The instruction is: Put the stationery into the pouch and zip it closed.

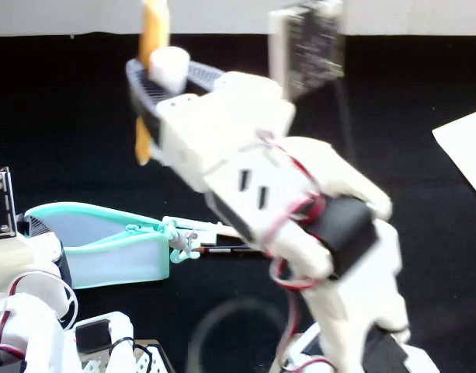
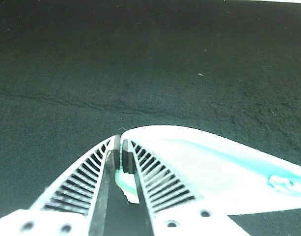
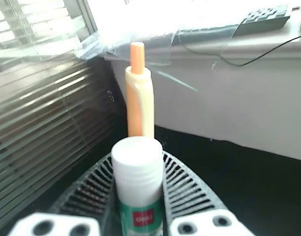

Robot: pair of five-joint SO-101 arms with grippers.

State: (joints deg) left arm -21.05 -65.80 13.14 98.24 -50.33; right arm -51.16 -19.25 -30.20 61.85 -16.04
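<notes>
A mint-green pouch lies open at the table's left, and it also shows in the left wrist view. My left gripper is shut on the pouch's rim at its far-left end. My right gripper is raised high above the table, shut on a white-capped glue stick standing upright between the fingers. An orange and yellow pen stands against the glue stick's far side and crosses the gripper in the high view. Two thin pens lie on the table by the pouch's zipper end.
The right arm's white body spans the middle of the high view and hides the table behind it. A white sheet lies at the right edge. The dark board at the top is my right wrist's camera board. The table is covered in black cloth.
</notes>
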